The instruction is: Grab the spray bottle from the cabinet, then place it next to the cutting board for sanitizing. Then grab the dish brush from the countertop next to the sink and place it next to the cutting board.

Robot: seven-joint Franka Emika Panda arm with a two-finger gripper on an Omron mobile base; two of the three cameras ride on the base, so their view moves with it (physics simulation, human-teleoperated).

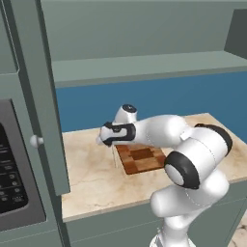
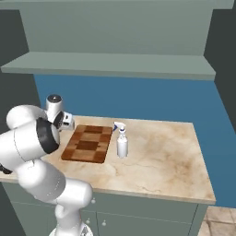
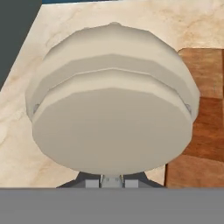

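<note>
Dish brush, light, stiff plastic with a thin handle best pinched near the head, hangs in the closed gripper above the counter beside the cutting board's left edge.

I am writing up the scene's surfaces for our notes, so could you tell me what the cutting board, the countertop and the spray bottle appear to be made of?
The cutting board looks like wood with a smooth finish: dark and lighter brown blocks in a checker pattern. The countertop looks like polished beige stone, probably marble, given its brownish veins. The spray bottle seems to be plain white plastic with a grey-blue trigger nozzle, though the render leaves that open.
</note>
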